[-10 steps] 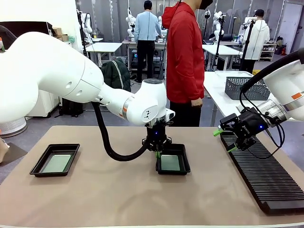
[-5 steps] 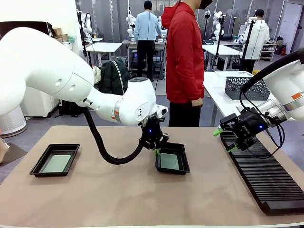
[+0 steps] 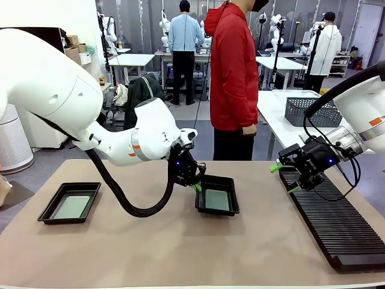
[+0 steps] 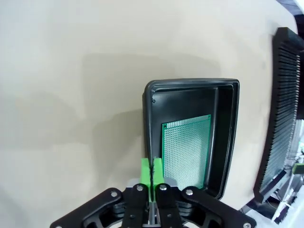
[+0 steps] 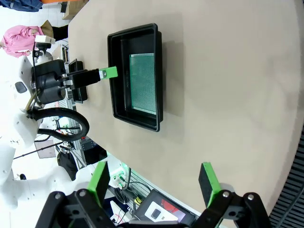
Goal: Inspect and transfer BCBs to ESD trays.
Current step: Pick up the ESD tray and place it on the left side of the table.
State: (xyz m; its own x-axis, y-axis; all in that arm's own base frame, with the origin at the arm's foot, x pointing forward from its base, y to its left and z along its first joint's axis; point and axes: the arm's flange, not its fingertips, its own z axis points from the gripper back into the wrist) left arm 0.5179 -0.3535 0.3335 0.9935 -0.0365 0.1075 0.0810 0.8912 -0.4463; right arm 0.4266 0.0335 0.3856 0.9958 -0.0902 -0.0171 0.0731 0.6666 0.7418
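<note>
A: Any words to read?

B: No. Print's too small to read.

A: How many things?

B: 2 black trays. Middle tray (image 3: 217, 195) has 1 green board (image 4: 186, 151) flat on its floor. Left tray (image 3: 70, 202) has 1 pale board (image 3: 71, 207) too. 1 long black rack (image 3: 337, 221) on my right side.

A: Your fingers?

B: My left gripper (image 4: 152, 176) is pinched tight on the middle tray's rim. My right gripper (image 5: 155, 177) is wide apart, nothing in it, over the rack's far end.

A: Hidden bits?

B: Rack's near end is cut off in the front view.
</note>
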